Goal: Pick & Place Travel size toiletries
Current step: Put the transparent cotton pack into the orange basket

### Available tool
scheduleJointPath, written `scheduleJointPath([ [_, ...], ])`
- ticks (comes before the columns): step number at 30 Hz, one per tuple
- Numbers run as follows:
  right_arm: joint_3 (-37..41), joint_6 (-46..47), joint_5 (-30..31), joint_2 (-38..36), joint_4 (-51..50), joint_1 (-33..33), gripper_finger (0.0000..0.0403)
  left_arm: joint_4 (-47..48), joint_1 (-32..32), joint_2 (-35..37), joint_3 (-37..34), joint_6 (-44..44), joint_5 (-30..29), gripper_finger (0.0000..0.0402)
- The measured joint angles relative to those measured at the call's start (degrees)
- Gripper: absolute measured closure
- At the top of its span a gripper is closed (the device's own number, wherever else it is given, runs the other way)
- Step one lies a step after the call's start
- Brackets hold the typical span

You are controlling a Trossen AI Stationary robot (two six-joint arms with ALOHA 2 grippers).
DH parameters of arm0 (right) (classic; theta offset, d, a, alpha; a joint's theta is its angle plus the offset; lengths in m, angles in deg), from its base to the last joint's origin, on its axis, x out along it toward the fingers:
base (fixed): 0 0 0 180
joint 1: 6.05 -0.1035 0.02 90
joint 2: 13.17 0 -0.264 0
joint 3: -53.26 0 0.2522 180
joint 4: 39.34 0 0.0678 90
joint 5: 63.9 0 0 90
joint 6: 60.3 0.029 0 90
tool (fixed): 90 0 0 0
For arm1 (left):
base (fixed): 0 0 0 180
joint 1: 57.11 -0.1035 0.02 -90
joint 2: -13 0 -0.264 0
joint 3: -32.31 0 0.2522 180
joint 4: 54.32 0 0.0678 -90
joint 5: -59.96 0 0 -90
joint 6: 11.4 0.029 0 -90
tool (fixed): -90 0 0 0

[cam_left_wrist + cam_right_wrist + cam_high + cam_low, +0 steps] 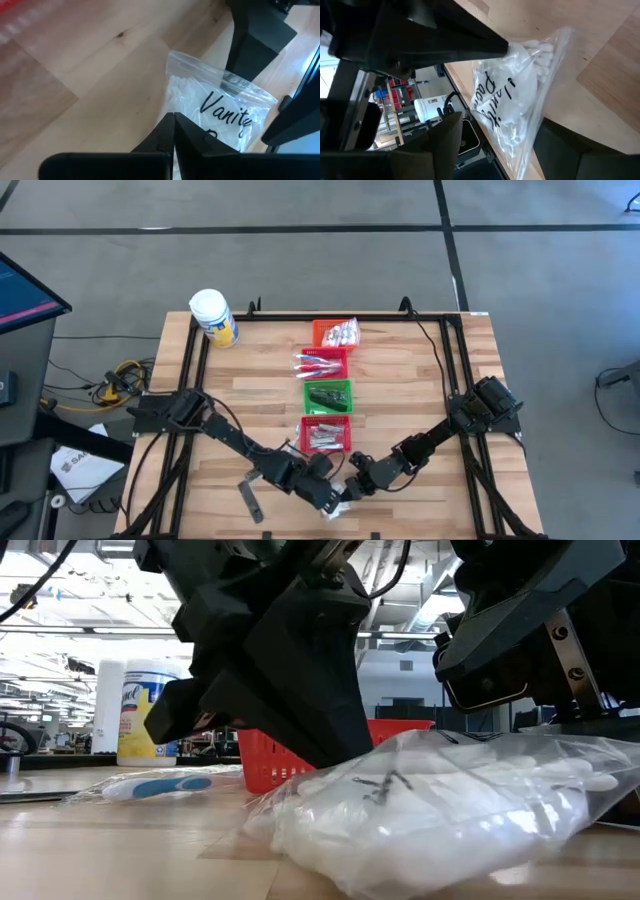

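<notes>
A clear sachet point(220, 107) with white contents and dark handwriting is held just above the wooden table near its front edge point(338, 506). My left gripper point(173, 119) is shut and slants down from the table's left, its tip at one end of the sachet. My right gripper point(500, 127) comes in from the table's right and stands open. One of its fingers point(447, 137) is on each long side of the sachet. In the low view the sachet point(440, 815) hangs from my left gripper, just above the wood. My left gripper meets the sachet with its shut fingertips point(506, 48) at the end where the white contents bunch up point(532, 50). It slants down from the table's left. It holds the sachet just off the table. My right gripper straddles the sachet; I cannot tell whether its fingers touch it.
A row of small mesh baskets runs back from the grippers: red point(326, 433), green point(328, 394), red point(322, 363), orange point(335, 332). A white jar point(213, 317) stands at the far left. A wrapped item point(250, 500) lies left of the grippers near the front edge.
</notes>
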Motion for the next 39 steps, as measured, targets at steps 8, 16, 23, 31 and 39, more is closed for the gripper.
scheduleJointPath([
  [8,-0.02,0.46,-0.26,0.0,-0.52,0.0,0.0212,-0.06,0.09,-0.01,0.0,0.02,-0.07,0.0401],
  [16,-0.01,-0.02,-0.83,-0.01,-0.52,0.0,0.0311,1.12,0.63,-0.01,0.0,-0.01,-0.13,0.0401],
  [23,0.11,-2.08,-2.83,0.0,1.86,0.02,0.0394,3.13,2.0,-0.01,-0.02,-1.78,-0.73,0.0401],
  [31,0.4,-2.6,-4.75,-1.01,6.66,-0.89,0.04,12.91,6.82,3.98,-0.11,-8.9,-8.74,0.0401],
  [39,0.18,-5.21,-0.08,-10.37,7.29,0.57,0.0402,36.54,10.25,17.27,-0.09,-17.69,-23.91,0.0401],
])
